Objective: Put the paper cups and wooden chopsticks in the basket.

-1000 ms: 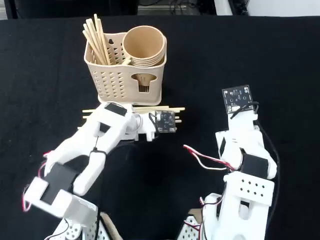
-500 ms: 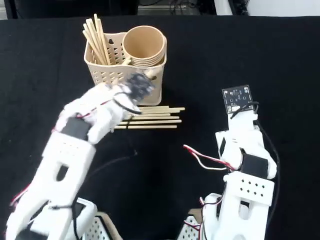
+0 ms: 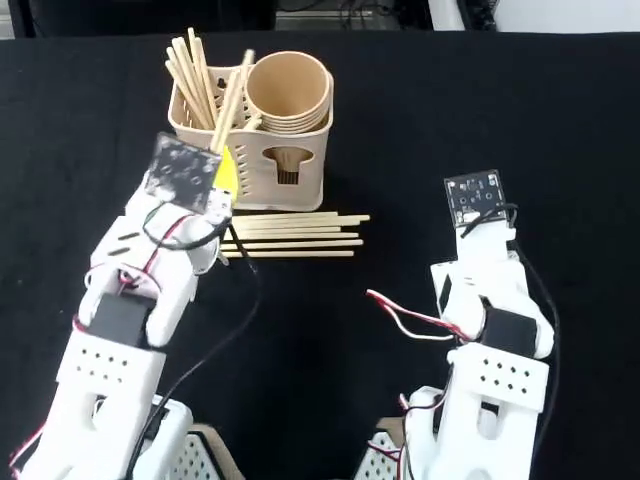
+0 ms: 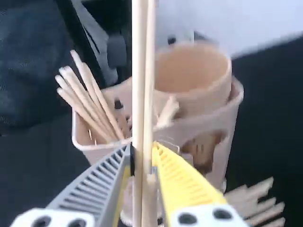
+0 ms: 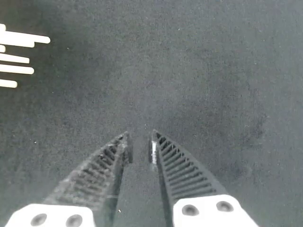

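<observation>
High view: the left arm's pincer (image 3: 222, 178) is clamped on a few wooden chopsticks (image 3: 234, 100), held slanting over the near rim of the basket (image 3: 300, 160) at the back of the black surface (image 3: 430, 120). A stack of paper cups (image 3: 288, 90) fills one side of the basket and a bundle of standing sticks (image 3: 188, 68) the other. More loose chopsticks (image 3: 295, 235) lie in a row just in front of it. The step in hand appears to be dropping these in.

Left wrist view: the pincer (image 4: 141, 152) grips the chopsticks (image 4: 142, 71) upright, with the basket (image 4: 85, 144), its standing sticks (image 4: 87, 104) and its cups (image 4: 191, 66) just beyond. The next move likely calls for steering the tips past the rim into the stick side before letting go.

Right wrist view: the right pincer (image 5: 140, 145) hangs low over bare surface, its jaws a narrow gap apart with nothing between them. The ends of the loose chopsticks (image 5: 19, 56) lie well off.
</observation>
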Motion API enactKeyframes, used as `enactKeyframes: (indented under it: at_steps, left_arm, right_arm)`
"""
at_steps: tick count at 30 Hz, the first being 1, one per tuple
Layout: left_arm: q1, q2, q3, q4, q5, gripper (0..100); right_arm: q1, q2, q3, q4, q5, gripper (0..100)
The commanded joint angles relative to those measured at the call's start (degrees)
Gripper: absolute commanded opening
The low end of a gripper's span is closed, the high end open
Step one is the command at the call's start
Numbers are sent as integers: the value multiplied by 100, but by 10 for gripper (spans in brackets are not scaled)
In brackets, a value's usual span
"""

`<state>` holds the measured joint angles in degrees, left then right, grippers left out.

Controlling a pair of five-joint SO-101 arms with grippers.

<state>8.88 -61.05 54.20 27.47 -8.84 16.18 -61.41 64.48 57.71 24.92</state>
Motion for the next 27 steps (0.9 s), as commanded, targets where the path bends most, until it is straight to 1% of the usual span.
enactKeyframes:
  at_steps: [1,4,11,16,19,22,27]
  left_arm:
    - [-57,-510,31,-651,536,29]
    - [-127,-826,171,-1222,738,29]
    - [-848,-1073,198,-1908,1371,29]
    - [-857,-756,-321,-2374,1574,29]
    - [-884,-62,-848,-2813,1943,29]
    - [-884,958,-1578,-3147,2066,29]
    - [-857,2927,-2844,-3174,2154,28]
  right_arm:
    - [53,-22,-84,-97,44,78]
    - [62,-22,-84,-97,44,78]
    - [53,-22,-84,-88,44,78]
    - [53,-22,-84,-88,44,78]
    - [53,-22,-84,-88,44,78]
    - [53,-22,-84,-88,44,78]
    - [53,-22,-75,-97,44,78]
